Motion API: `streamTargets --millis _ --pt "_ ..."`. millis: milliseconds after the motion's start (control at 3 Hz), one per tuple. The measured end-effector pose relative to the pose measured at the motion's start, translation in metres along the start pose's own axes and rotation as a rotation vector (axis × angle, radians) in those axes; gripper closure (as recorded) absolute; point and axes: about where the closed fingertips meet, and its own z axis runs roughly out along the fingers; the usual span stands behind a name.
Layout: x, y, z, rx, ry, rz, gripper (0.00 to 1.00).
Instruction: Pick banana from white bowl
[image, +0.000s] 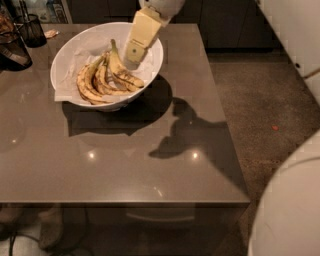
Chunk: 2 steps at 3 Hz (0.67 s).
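The banana (106, 79) is a small cluster of pale yellow, dark-streaked fruit lying in the white bowl (70, 47), with its stem (114, 49) pointing up. The bowl is lined with crumpled white paper and stands at the back left of the brown table (125, 165). My gripper (134, 53), cream-coloured, reaches down from the top of the view over the bowl's right half. Its tip hangs just right of the stem and just above the fruit. I cannot tell whether it touches the banana.
Dark wire-mesh cups (31, 29) and a dark container (12, 50) stand at the table's far left. The arm's shadow (185, 130) falls on the table right of the bowl. Speckled floor (270, 105) lies to the right. A white rounded body (292, 205) fills the bottom right corner.
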Motion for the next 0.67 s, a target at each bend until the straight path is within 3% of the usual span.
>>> streamTargets --millis 667 --pt "-0.039 -0.012 0.013 -0.006 -0.018 -0.011 0.27"
